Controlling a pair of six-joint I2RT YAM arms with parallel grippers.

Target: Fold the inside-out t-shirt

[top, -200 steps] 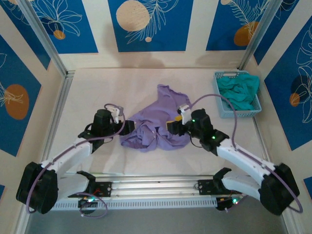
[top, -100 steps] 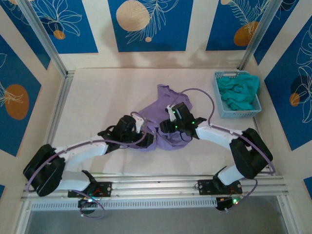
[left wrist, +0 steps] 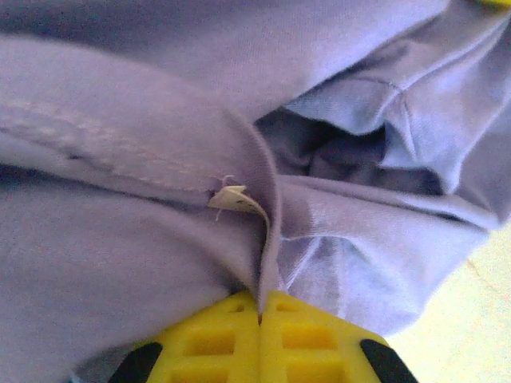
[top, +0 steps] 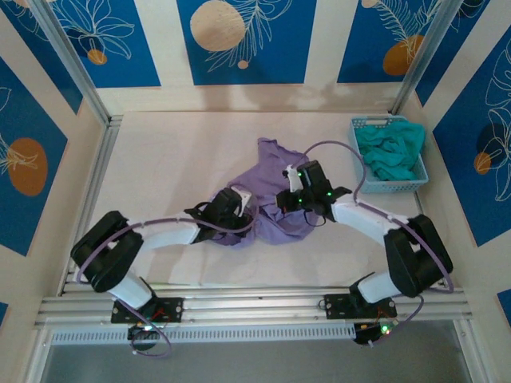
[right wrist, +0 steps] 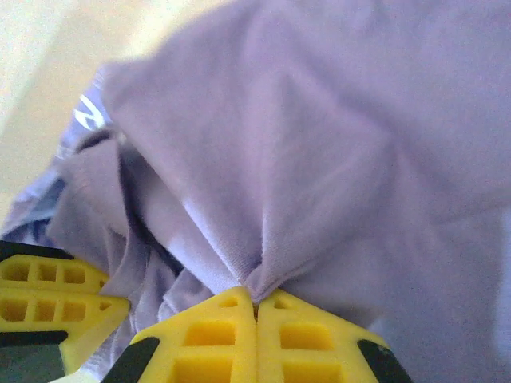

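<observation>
Left gripper (left wrist: 259, 297) and right gripper (right wrist: 255, 300) each pinch the crumpled lavender cloth t-shirt (top: 274, 162) at the table (top: 176, 152) centre; nothing folded yet.

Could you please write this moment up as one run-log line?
left gripper: shut on t-shirt | right gripper: shut on t-shirt | t-shirt: crumpled on table, not yet folded

Bright, even overhead light, soft shadows; wrist close-ups blurred, perhaps overexposed at corners.
</observation>
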